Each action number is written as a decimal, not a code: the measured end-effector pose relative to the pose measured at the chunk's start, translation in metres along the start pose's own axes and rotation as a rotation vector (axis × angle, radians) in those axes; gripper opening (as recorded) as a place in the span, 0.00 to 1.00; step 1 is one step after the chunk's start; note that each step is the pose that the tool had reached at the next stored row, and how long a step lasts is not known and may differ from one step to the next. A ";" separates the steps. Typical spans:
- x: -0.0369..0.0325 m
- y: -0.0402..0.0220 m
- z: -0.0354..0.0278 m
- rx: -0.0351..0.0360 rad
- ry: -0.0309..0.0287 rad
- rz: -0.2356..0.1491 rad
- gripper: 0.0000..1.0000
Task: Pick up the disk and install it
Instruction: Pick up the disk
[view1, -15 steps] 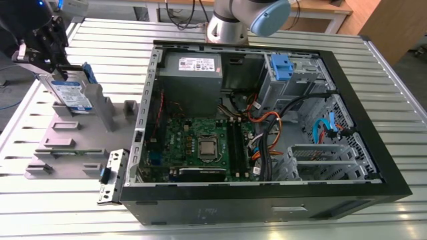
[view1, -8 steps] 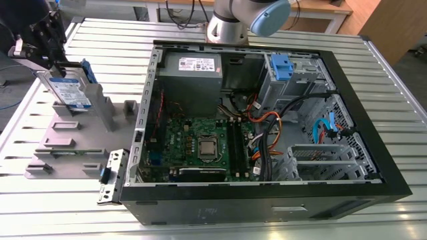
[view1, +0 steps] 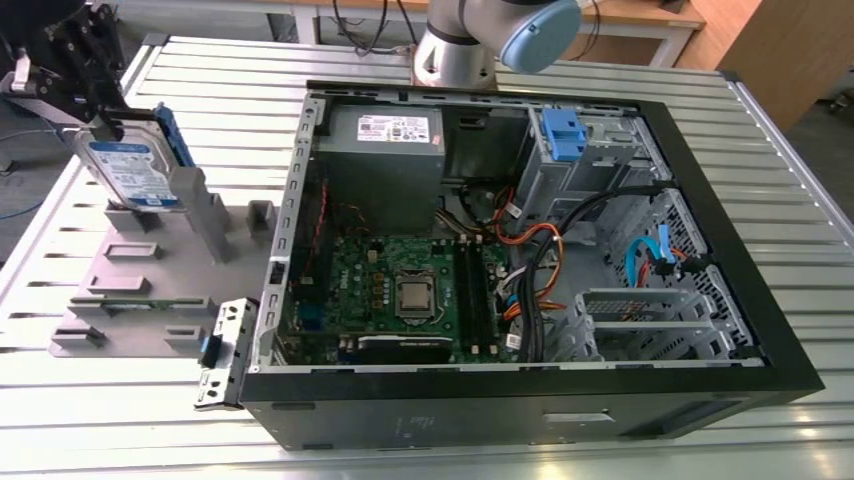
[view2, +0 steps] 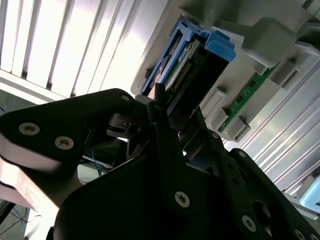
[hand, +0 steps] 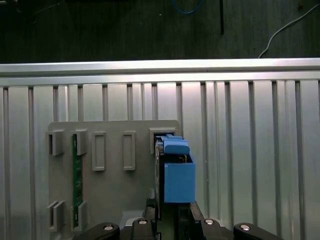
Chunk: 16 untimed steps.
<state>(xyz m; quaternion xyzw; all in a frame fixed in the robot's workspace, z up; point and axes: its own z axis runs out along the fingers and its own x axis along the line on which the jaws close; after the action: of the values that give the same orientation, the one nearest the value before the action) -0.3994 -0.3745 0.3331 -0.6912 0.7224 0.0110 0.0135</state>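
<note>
Slatted metal bench (view1: 200, 70), everything set on it.

Open computer case (view1: 534, 420) lay on its side mid-bench. A blue bracket (view1: 567, 135) sat in the drive cage at the case's far end, and a bundle of cables (view1: 534, 250) looped across the interior just beside it.

Grey slotted holder (view1: 160, 270) sat near the bench edge at the exterior view's left, beside the case. A green board (hand: 77, 185) stood in one of its other slots.

The disk (view1: 130, 172) stood upright at the holder's far corner, label facing out, blue rail (view1: 174, 135) along one side. Could not tell whether its lower end was seated in the slot or just clear of it.

Gripper (view1: 102, 122) was over the disk's upper end, fingers (view2: 159, 107) drawn in narrow and clamped on either face of it.

Risks, as judged:
- The grip was on one end only, so the disk could pivot or slip if swung fast.
- An off-axis pull could bind it in the slot and drag the holder.
- The cables near the cage looked likely to snag the rails on entry.
- A skewed disk would jam in the bay.
</note>
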 end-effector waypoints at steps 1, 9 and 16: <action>0.0000 0.0000 -0.0012 -0.0001 0.0001 0.000 0.35; -0.0002 0.0000 -0.0056 -0.0001 0.0001 0.000 0.35; -0.0009 0.0000 -0.0254 -0.0001 0.0001 0.000 0.35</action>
<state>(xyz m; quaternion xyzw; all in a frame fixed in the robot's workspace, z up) -0.3994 -0.3745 0.3586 -0.6912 0.7224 0.0111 0.0135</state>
